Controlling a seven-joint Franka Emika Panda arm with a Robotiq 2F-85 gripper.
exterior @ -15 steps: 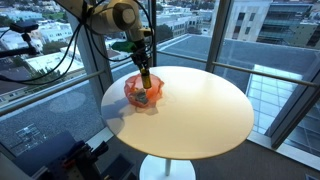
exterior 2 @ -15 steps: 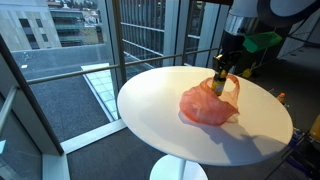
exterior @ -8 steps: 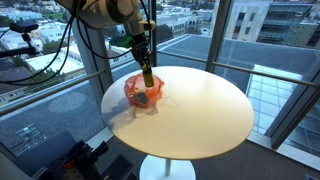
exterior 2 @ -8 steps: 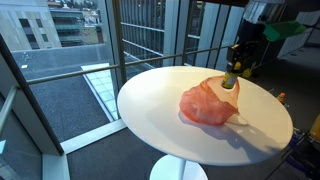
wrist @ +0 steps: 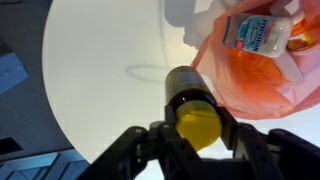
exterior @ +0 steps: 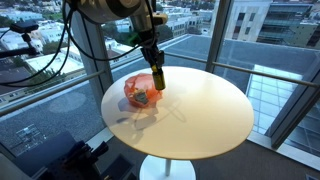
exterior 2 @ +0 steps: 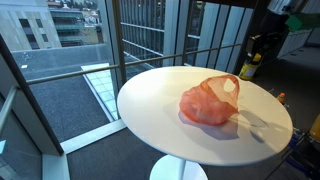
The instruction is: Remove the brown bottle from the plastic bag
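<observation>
My gripper is shut on the brown bottle with a yellow cap and holds it in the air above the white round table. The bottle is clear of the orange plastic bag, and hangs just beside it in an exterior view. In an exterior view the bottle is up and to the right of the bag. The bag lies on the table and still holds a small clear bottle with a blue label.
The table stands by floor-to-ceiling windows with metal frames. Cables and equipment sit on the floor by the table's base. Bare tabletop lies beside the bag.
My gripper has lifted the brown bottle up out of the bag and carried it sideways, away from the bag. The bag has stayed on the table.
</observation>
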